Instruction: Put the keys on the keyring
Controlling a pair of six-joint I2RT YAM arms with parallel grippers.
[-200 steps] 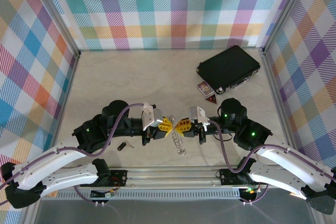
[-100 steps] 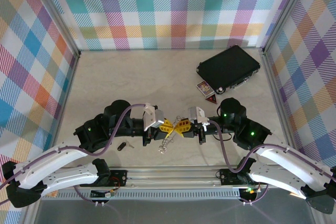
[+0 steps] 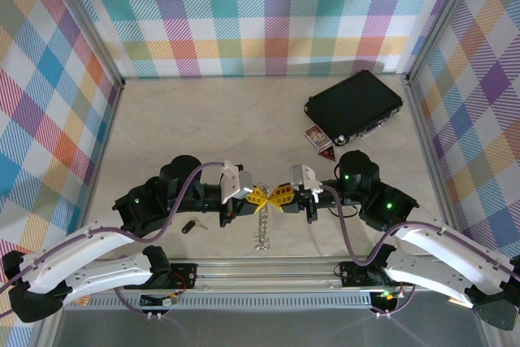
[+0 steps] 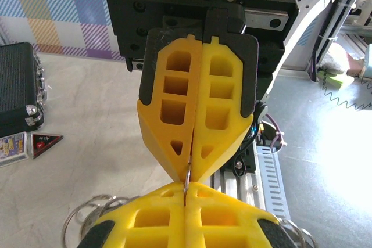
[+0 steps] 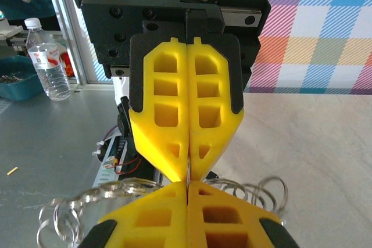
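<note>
left gripper (image 3: 263,197), right gripper (image 3: 277,197): both clamped on keyring (image 3: 261,232) | beige table (image 3: 203,119) | plaid walls (image 3: 268,14)

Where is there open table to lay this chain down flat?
Freest: the bare tabletop between the back wall and the left end effector and right end effector, left of the black case. Crowded: right rear corner with case and small card box; near edge, where key, dangling chain and rail close in.

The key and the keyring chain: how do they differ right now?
The key lies on the table, untouched; the keyring dangles as a thin strand, pinched by the left gripper and right gripper. The key is black and stubby; the keyring is silvery and far longer. Both are near the table's front edge.
</note>
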